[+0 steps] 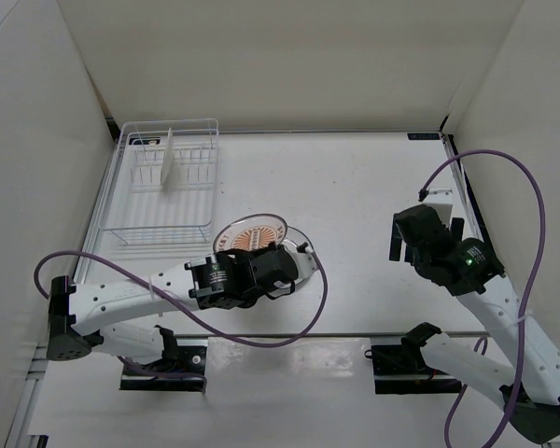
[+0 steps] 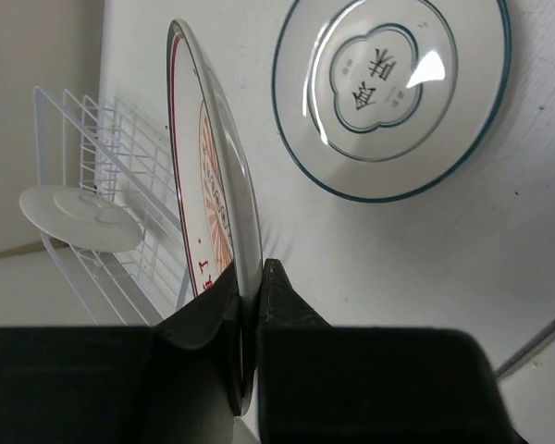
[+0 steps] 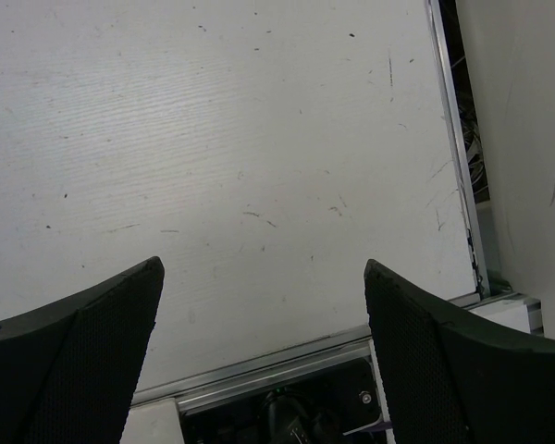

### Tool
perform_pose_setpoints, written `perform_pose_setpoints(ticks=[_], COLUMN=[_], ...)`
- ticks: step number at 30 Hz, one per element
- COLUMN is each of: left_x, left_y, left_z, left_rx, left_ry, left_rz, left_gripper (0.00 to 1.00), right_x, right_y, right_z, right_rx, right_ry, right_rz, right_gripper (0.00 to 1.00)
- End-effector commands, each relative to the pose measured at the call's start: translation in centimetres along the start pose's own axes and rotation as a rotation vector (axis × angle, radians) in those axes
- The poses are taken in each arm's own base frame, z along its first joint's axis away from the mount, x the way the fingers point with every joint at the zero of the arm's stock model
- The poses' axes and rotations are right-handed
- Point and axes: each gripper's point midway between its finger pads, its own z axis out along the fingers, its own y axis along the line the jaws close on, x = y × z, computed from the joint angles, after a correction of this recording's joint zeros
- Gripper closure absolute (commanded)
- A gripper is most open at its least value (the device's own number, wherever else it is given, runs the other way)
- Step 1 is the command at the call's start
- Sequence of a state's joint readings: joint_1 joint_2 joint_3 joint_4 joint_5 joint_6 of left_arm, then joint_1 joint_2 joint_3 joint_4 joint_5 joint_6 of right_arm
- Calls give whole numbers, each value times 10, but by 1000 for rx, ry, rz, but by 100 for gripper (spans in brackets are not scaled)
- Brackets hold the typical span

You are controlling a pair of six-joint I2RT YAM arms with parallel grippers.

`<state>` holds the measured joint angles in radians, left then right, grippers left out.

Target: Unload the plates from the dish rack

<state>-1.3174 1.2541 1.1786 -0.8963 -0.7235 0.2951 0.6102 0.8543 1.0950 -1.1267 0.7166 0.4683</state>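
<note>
From above, the left gripper (image 1: 261,259) covers the 6 o'clock part of the orange-patterned plate (image 1: 252,233) and most of the ringed plate (image 1: 302,246) under it, whose 12 o'clock rim the left wrist view cuts off.

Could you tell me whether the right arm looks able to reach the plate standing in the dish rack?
Probably not: the white plate stands in the dish rack at the far left corner, and the left gripper, holding the orange plate, lies between.

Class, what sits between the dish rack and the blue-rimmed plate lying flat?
The orange-patterned plate, held edge-on by the left gripper, as the left wrist view shows.
</note>
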Motion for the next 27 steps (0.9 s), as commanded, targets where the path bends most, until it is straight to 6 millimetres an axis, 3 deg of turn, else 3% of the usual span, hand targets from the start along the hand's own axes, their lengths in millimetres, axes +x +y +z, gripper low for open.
perform_pose_setpoints(ticks=[1,3,10,15,16,20,27], left_x=[7,10,47,73,88,109,136], left_y=[-4,-19,-65,-73,-70,-83,-95], left_z=[-14,-22,-48,-57,-55,-41,-23], left_rx=[41,70,171,110,70,23,-72], left_ry=[-4,-3,56,133,184,207,274], left_rz=[-37,-62,-114,-91,-38,-59,-72], left_gripper=[100,100,100,100,100,100,97], right_x=[0,2,9,20,22,29,29], right_y=[-10,-7,-5,-5,-5,0,-3], right_z=[1,2,6,10,12,13,10], right_rx=[42,36,29,25,30,6,6], right_ry=[-25,-22,-10,-3,0,24,16], right_rz=[7,-1,7,9,8,16,26], right_gripper=[10,10,10,10,10,10,10])
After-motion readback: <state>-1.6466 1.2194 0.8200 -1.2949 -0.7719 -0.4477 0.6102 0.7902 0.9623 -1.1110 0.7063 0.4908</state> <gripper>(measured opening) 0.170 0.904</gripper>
